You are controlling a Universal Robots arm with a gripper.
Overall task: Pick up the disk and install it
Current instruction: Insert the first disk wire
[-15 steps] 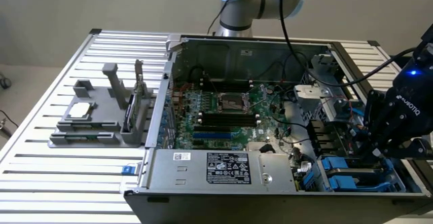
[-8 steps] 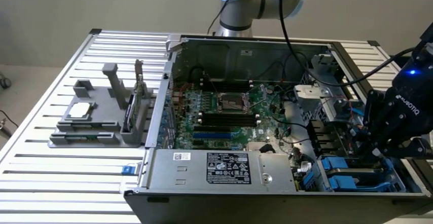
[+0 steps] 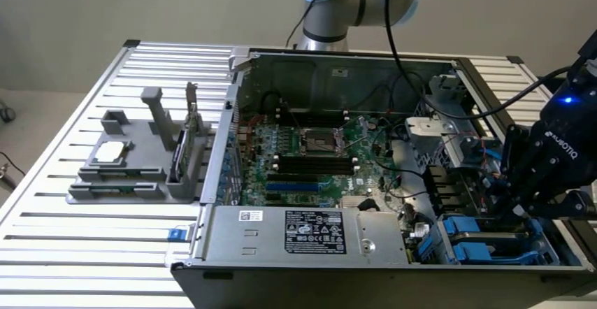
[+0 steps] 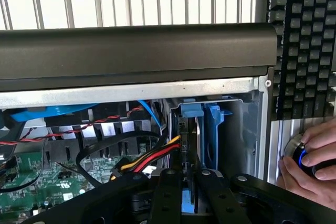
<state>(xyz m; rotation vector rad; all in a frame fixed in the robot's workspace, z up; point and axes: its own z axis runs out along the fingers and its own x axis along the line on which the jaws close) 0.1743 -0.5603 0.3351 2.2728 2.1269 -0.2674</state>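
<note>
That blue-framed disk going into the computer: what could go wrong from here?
1. The disk stands on edge between the fingers at a blue bay; if slightly tilted, it might jam against the bay's walls.
2. Red, yellow and black wires lie right beside it and could get snagged or pinched.
3. A person's hand rests on a round knob just outside the case, near the moving arm.

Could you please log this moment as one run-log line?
gripper: shut on disk | position: edge-on, upright in drive bay | hand: on knob
</note>
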